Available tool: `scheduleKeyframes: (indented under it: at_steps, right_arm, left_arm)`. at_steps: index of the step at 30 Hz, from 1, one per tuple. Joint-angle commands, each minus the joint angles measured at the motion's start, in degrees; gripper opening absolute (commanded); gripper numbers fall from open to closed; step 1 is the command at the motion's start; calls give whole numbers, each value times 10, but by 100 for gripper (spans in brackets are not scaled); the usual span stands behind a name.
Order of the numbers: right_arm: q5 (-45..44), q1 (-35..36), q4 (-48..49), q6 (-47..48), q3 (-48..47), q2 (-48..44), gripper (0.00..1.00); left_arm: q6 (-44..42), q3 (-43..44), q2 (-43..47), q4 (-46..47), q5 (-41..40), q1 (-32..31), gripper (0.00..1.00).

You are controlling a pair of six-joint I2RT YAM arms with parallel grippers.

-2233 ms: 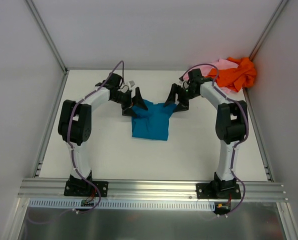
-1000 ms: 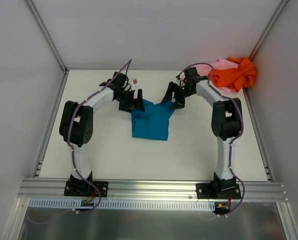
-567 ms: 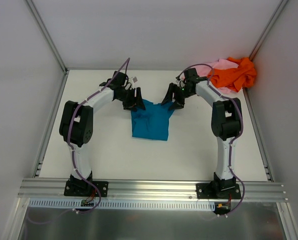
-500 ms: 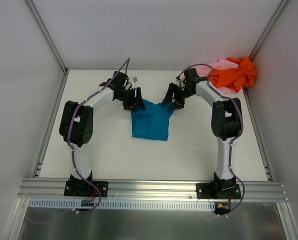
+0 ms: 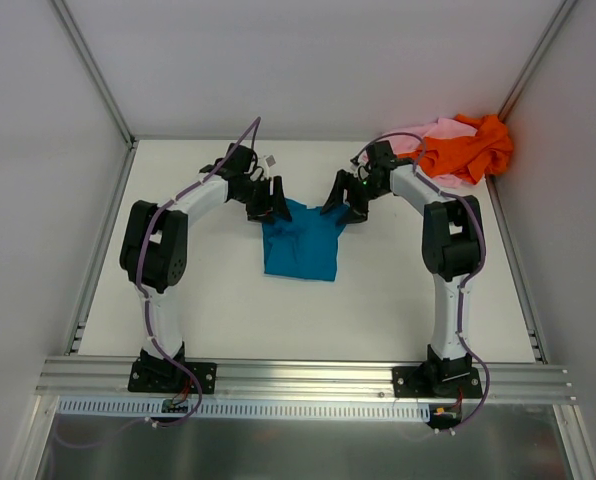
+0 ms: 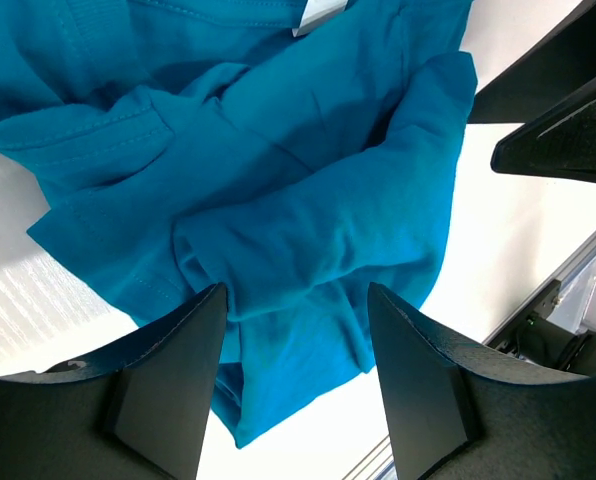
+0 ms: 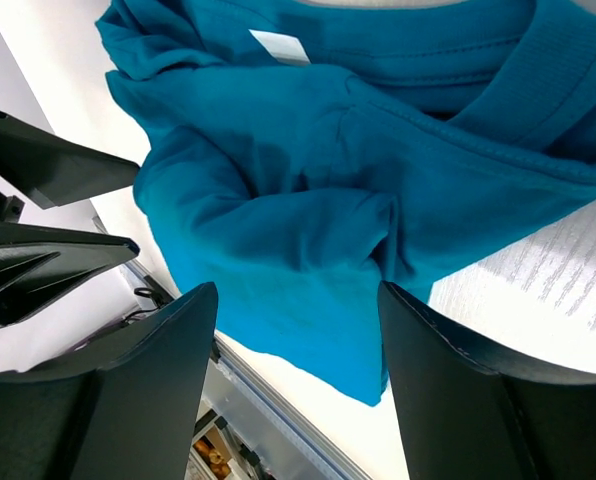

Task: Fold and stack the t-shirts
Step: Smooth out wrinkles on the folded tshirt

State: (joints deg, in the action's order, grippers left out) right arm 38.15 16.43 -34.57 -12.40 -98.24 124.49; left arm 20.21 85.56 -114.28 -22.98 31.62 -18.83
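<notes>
Teal t-shirt: rumpled, mid-table, between the two arms; white neck tag showing.
Left pincer: fingers partly open, gripping nothing, over the shirt's far left corner.
Right pincer: fingers spread wide, gripping nothing, over the far right corner.
Orange t-shirt: heaped in the far right corner, touching the pink t-shirt.

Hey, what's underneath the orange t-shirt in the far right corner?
A pale pink t-shirt shows from beneath the orange t-shirt at its left and far edges. The rest of it is covered, so whether anything else lies below can't be seen.
</notes>
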Motion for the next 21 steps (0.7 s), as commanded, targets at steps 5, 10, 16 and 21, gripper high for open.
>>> scheduleKeyframes:
  at_steps: [5,10,16,21]
  right_arm:
    - [5,4,24,3,17,9,59]
    - [11,4,35,1,16,22,29]
    - [15,4,47,-4,4,31,6]
    - [6,2,30,9,-26,30,0]
  left_arm:
    - [6,-1,-3,5,20,-8,56]
    - [5,5,-11,2,24,-8,39]
    - [0,26,-24,-12,26,-8,19]
    - [-10,62,-25,-35,13,-2,16]
